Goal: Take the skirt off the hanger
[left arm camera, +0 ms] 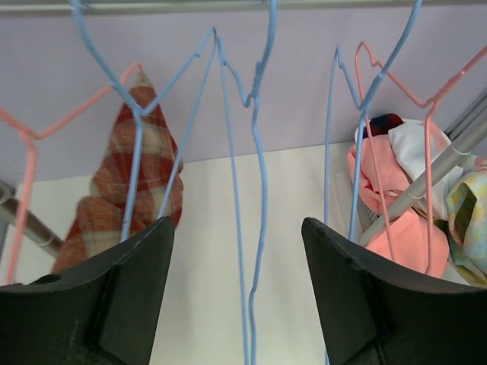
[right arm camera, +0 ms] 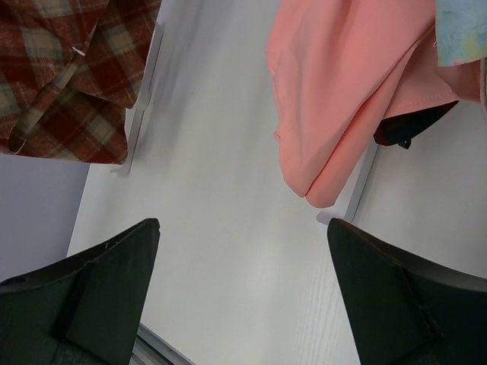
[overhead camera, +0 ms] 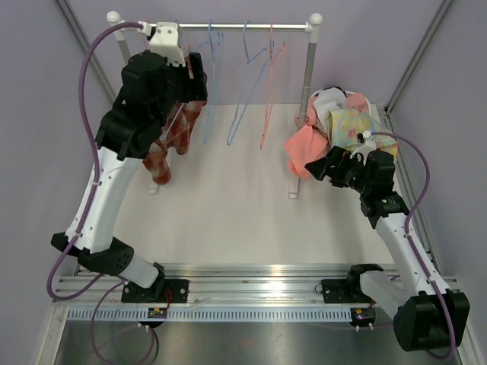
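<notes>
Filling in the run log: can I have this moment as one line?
left gripper: jaws open at blue hangers | right gripper: jaws open, empty | plaid skirt: hanging, untouched

One plaid skirt (overhead camera: 179, 133). One rail (overhead camera: 243, 26) on two white-capped posts, the left post (overhead camera: 122, 38) and the right post (overhead camera: 308, 68).

Five wire hangers countable from the left wrist view: three blue hangers (left arm camera: 135, 152), (left arm camera: 259, 175), (left arm camera: 364, 114) and two pink hangers (left arm camera: 84, 102), (left arm camera: 427, 167).

One heap of loose clothes with at least four pieces showing: one salmon garment (overhead camera: 304, 144), one white garment (overhead camera: 331, 103), one yellow print (overhead camera: 350, 125), one dark garment (left arm camera: 384, 122).

Two arms, the left arm (overhead camera: 106, 190) and the right arm (overhead camera: 399, 228), with one two-fingered tool apiece: the left end effector (left arm camera: 237, 228) and the right end effector (right arm camera: 243, 228). Four fingers in all. One bench (overhead camera: 228, 213).
</notes>
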